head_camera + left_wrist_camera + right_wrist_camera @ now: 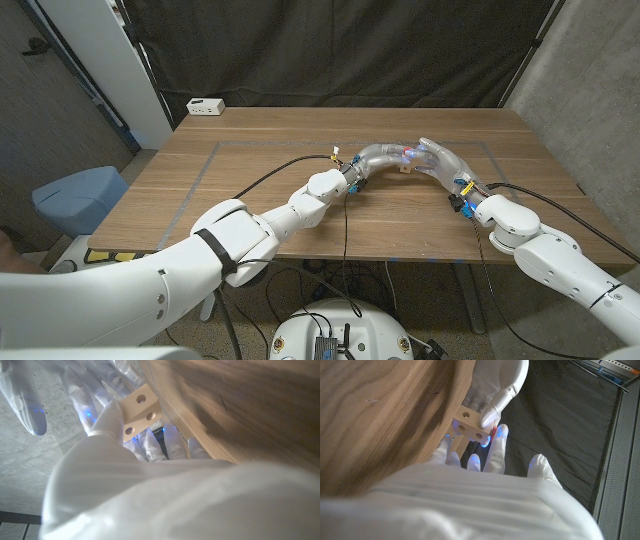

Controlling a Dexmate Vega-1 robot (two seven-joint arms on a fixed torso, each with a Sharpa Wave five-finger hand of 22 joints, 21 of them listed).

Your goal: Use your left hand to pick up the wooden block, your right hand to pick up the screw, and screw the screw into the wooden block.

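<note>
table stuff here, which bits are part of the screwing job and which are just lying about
Part of the job:
- pale wooden block with round holes, held by the left hand
- right hand, meeting the block; a small red piece at its fingertips, possibly the screw

Just lying about:
- small white box at the wooden table's far left corner

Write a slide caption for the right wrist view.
Left hand holds the wooden block against the right hand.

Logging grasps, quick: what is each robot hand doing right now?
Left robot hand: holds the pale drilled wooden block.
Right robot hand: cannot tell; fingers at the block.
</note>
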